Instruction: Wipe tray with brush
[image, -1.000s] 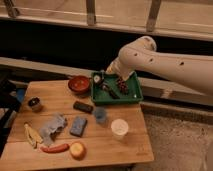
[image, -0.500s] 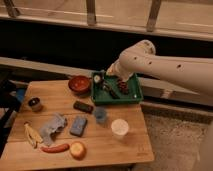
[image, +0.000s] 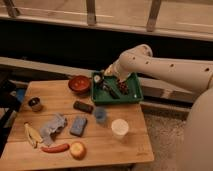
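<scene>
A green tray (image: 134, 96) sits at the back right of the wooden table. In its left part lies the brush (image: 98, 78), pale round head toward the back left corner and dark handle slanting to the tray's middle. A reddish-brown bumpy lump (image: 122, 88) rests in the tray's right half. My gripper (image: 108, 74) reaches in from the right on the white arm and hovers over the back of the tray, just right of the brush head. It is open, and I see nothing held in it.
A red-brown bowl (image: 79, 83) stands just left of the tray, with a flat black bar (image: 83, 106) in front of it. Nearer me are a blue cup (image: 100, 115), a white cup (image: 119, 128), a blue sponge (image: 78, 125), a cloth (image: 52, 126), a banana (image: 32, 135) and an apple (image: 77, 150).
</scene>
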